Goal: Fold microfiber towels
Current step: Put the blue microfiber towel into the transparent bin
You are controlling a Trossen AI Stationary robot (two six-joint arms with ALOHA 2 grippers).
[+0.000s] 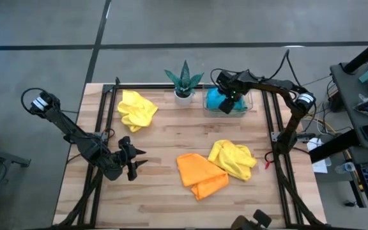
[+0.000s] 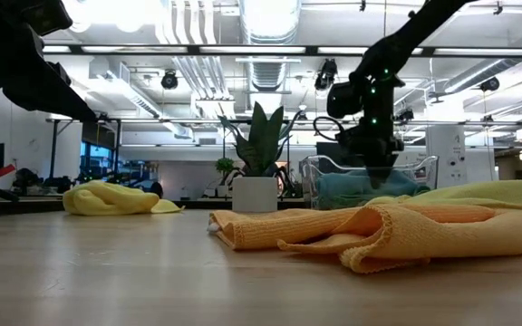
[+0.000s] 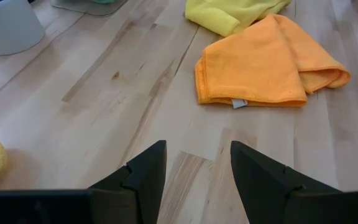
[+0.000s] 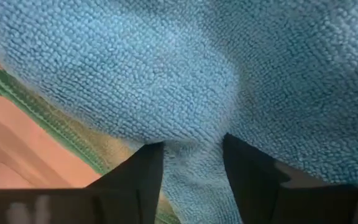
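A sky blue towel (image 1: 217, 98) lies bunched in the clear tray (image 1: 253, 102) at the far right, on top of a green towel whose edge (image 4: 55, 121) shows beneath it. My right gripper (image 4: 192, 155) points down into the blue towel, fingers apart. An orange towel (image 1: 200, 174) lies folded on the table's middle, with a crumpled yellow towel (image 1: 233, 158) touching its right side. A second yellow towel (image 1: 136, 110) lies crumpled at the far left. My left gripper (image 1: 138, 163) hovers open over bare wood at the near left. My right gripper comes down from above onto the upper surface of the blue towel in the tray. Both fingertips (image 4: 145, 165) sink into the pile, and a ridge of the cloth (image 4: 191, 144) bulges up between them. The towel still rests on the green one.
A spiky green plant in a white pot (image 1: 184, 86) stands at the far edge, just left of the tray. Black frame rails (image 1: 270, 137) run along the table's sides. Bare wood lies at the near middle and near left.
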